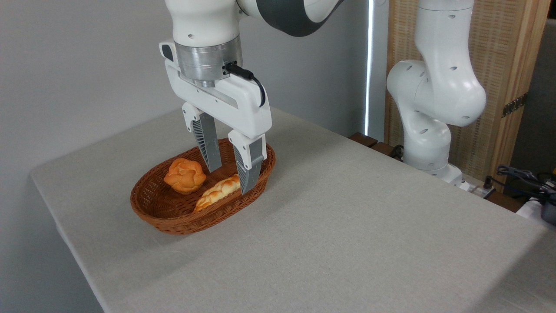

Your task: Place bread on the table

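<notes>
Behind the table [347, 226], a plain grey wall meets a wood-framed woven screen [491, 65]. Grey-beige cloth covers the table. Toward its left end sits a brown wicker basket [165, 217], holding the bread [185, 175] beside a braided loaf [216, 192]. Above the basket's right half, the gripper [229, 177] hangs, fingers apart, empty.

Table [347, 243], grey-beige cloth. Wicker basket [173, 224] holding round orange bun [185, 175] at left, long pale braided loaf [216, 192] just beside it. Gripper [229, 180] above the loaf's right end, fingers spread, empty. White robot arm base [428, 143] behind table.
</notes>
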### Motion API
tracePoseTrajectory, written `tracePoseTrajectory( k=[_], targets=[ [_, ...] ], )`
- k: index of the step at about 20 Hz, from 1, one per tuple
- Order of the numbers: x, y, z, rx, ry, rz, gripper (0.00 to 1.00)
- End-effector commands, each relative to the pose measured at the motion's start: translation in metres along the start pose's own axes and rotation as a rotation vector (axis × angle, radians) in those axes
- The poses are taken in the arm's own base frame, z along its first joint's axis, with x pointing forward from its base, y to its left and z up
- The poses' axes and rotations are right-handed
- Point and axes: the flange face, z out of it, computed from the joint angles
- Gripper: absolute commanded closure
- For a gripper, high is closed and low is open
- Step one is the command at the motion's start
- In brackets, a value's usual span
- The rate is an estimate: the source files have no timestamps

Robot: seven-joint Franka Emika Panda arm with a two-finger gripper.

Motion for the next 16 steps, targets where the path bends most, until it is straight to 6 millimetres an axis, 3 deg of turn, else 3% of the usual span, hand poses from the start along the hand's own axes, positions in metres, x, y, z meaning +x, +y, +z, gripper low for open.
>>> tracePoseTrajectory(
  k=[1,5,12,16],
  targets=[
    [0.003,0.01,0.0,-0.015,-0.01,-0.003,0.0],
    [0.023,0.035,0.007,-0.014,-0.025,-0.296,0.0],
    [0.061,0.092,0.02,-0.009,-0.037,-0.331,0.0],
    [0.081,0.115,0.035,-0.008,-0.039,-0.518,0.0]
  ],
)
